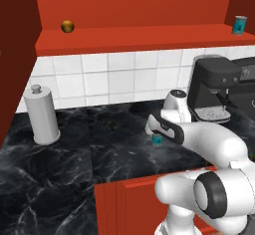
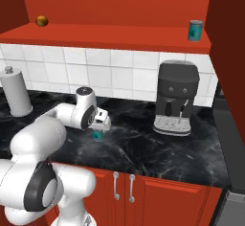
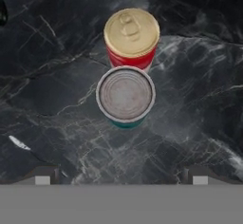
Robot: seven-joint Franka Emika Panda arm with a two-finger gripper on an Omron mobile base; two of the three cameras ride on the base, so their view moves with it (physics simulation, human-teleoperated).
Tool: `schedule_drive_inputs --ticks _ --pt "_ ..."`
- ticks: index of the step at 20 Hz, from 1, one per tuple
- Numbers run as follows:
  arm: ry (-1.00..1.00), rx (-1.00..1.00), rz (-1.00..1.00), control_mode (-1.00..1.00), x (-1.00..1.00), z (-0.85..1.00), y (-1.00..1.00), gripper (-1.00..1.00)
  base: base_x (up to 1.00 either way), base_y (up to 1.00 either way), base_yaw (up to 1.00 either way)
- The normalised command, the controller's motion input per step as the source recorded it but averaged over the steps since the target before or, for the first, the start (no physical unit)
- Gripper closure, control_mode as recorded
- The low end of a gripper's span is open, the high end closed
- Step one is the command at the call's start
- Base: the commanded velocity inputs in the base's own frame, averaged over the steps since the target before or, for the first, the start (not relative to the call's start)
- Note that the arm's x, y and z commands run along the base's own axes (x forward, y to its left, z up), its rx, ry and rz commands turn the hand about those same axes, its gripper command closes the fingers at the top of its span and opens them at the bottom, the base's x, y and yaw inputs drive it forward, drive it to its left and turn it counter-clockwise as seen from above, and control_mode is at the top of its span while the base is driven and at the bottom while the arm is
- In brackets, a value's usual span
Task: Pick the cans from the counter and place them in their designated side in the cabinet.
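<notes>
**One can shelved, two on the desk, jaws released near them**

Simulated kitchen, seen from behind a white robot arm. Black marble desk (image 2: 158, 148) with thin white veins, backed by white tiles. Above it, a red-orange cabinet (image 2: 119, 0) with a flat red shelf board.

Already on the shelf: one teal can (image 2: 194, 30) standing upright at the far right end, close to the right side wall. At the far left end of the same shelf, a small golden-brown ball (image 2: 42, 21), well apart from that can.

Left to do, judging from how things lie: two cans on the desk. In the hand view, a teal-bodied can with a silvery top (image 3: 126, 95) upright in the middle, and a red-bodied can with a cream-gold top (image 3: 131, 37) just beyond it, the two touching or very nearly so. In the base views, just a glimpse of teal under the hand, with the red can hidden.

Gripper (image 3: 121, 176) hanging above the desk, a little short of the teal-bodied can, jaws released and spread wide, one dark tip low at each side of the hand view, neither touching a can. Nothing grasped.

Elsewhere on the desk: a tall grey cylinder with a knob (image 1: 42, 115) at the far left, and a dark coffee machine (image 2: 176, 97) at the right near the tiles.

Likely stage: roughly a third done, with the descent onto the teal-bodied can not yet made.
</notes>
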Motion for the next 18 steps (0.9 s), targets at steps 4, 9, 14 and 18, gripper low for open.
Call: schedule_drive_inputs --ticks 4,9,14,18 --pt "0.00 0.00 0.00 -1.00 0.11 -0.06 0.00 -1.00 0.00 0.00 0.00" --pt "0.00 0.00 0.00 -1.00 0.11 -0.03 0.00 -1.00 0.00 0.00 0.00" --pt "0.00 0.00 0.00 -1.00 0.12 -0.04 0.00 -1.00 0.00 0.00 0.00" --pt "0.00 0.00 0.00 -1.00 0.11 -0.07 0.00 -1.00 0.00 0.00 0.00"
